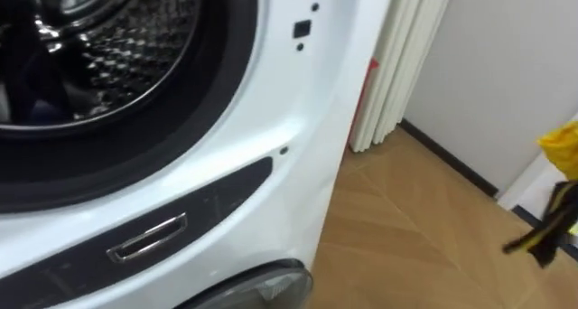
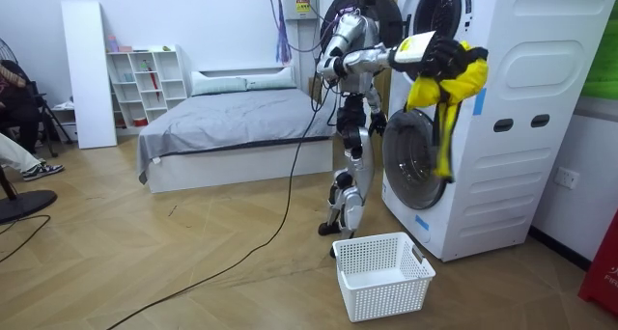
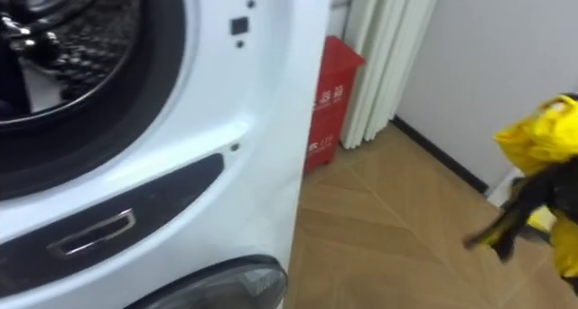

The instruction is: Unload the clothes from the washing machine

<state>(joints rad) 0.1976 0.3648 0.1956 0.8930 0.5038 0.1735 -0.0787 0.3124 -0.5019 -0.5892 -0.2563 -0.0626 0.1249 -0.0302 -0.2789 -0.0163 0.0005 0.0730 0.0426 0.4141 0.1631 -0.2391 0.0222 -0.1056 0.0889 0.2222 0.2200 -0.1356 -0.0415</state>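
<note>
Right of the room view: tall white washer (image 2: 512, 127), robot standing just beside it. Lower centre, white basket (image 2: 383, 272) on the floor. Upper right, outside the drum, yellow-black garment (image 2: 446, 89) dangling from the right hand (image 2: 436, 52) — fingers curled round it. Left hand (image 2: 375, 123) low, mid-frame — fingers unreadable.

A white basket (image 2: 386, 293) sat on the wooden floor (image 2: 193, 262), with a grey bed (image 2: 232, 113) and white shelves (image 2: 145, 79) behind it.
</note>
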